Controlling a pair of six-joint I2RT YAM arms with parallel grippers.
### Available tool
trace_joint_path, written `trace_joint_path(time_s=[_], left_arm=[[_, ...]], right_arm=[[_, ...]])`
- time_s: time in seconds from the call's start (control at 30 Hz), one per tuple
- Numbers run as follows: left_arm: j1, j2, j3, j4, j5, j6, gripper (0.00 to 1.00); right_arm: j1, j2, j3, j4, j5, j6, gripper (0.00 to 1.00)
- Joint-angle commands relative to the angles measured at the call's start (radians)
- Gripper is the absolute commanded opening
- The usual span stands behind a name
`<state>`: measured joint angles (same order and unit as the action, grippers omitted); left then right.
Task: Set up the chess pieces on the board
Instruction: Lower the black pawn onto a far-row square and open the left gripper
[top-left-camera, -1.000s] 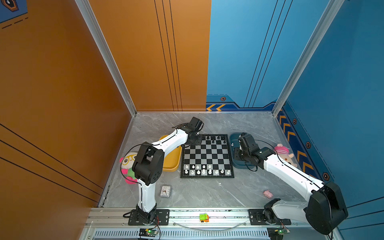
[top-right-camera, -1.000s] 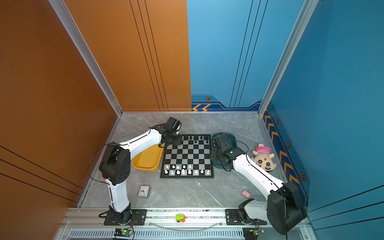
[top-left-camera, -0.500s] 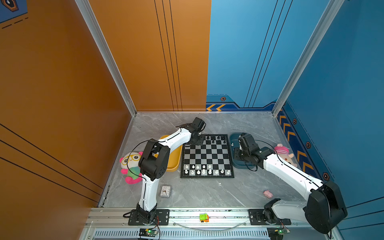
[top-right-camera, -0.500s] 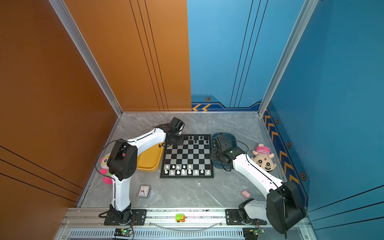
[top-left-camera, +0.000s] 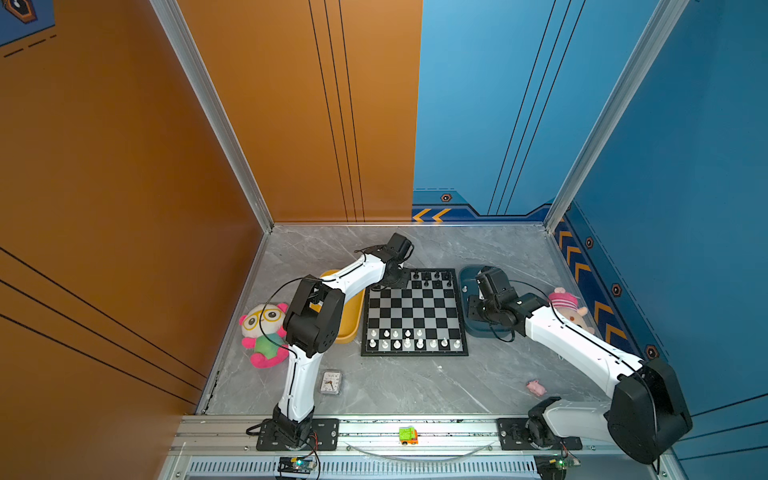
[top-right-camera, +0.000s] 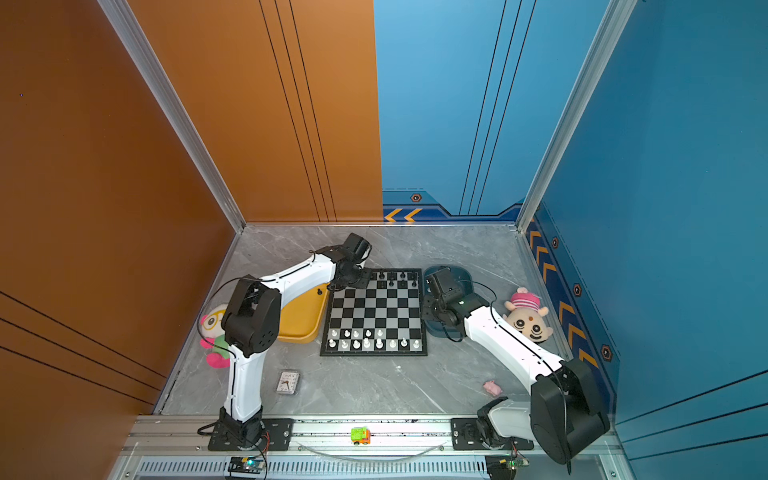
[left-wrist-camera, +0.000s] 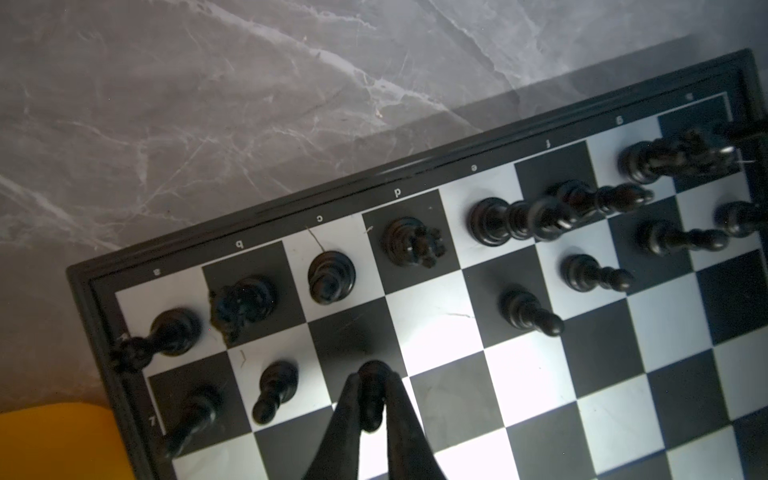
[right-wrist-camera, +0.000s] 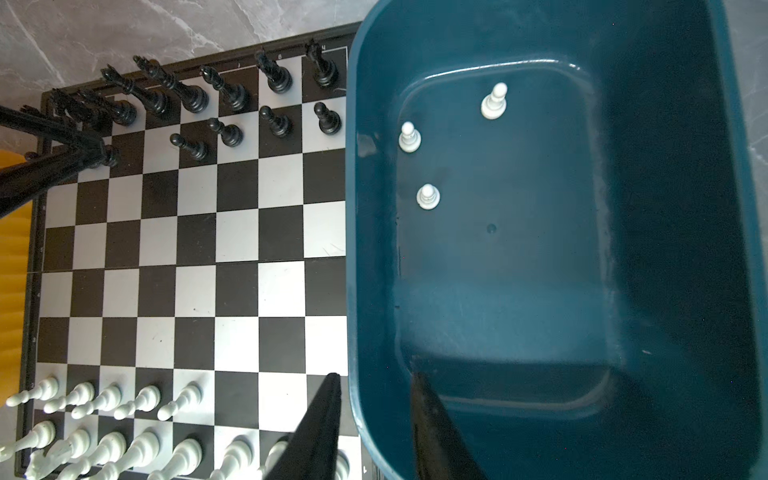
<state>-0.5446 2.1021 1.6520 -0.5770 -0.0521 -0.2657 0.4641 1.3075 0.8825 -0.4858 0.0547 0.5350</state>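
Board (top-left-camera: 415, 309) flat on the grey tabletop (top-left-camera: 415, 386). Yellow tray (top-left-camera: 351, 324) just beside its left edge, teal tray (right-wrist-camera: 353, 249) close against its right edge.

Black chess pieces (top-left-camera: 426, 275) stand in the two far rows. White chess pieces (top-left-camera: 407, 343) stand in the two near rows, five of them pawns in the second row.

Left gripper (left-wrist-camera: 372, 380) is over the board's far left corner, jaws pinched narrow on a black pawn (left-wrist-camera: 370, 409). The pawn is above the dark c-file square, second row from the far edge. Contact with the board: cannot tell.

Right gripper (right-wrist-camera: 376, 376) hangs above the teal tray's rim, jaws a little apart, holding nothing. One finger is over the board, the other over the tray.

Three white pawns (right-wrist-camera: 428, 196) upright inside the teal tray. One black piece (top-right-camera: 319, 291) sits in the yellow tray.
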Motion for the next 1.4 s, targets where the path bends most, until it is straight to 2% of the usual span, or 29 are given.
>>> trace_joint_path(time_s=[0.0, 1.37], left_arm=[[-0.002, 0.018, 0.032, -0.035, -0.026, 0.016, 0.16], [0.006, 0.06, 0.057, -0.046, -0.039, 0.01, 0.17]], right_arm=[[-0.005, 0.016, -0.002, 0.008, -0.009, -0.015, 0.32], [-0.007, 0.023, -0.006, 0.015, -0.023, -0.013, 0.31]])
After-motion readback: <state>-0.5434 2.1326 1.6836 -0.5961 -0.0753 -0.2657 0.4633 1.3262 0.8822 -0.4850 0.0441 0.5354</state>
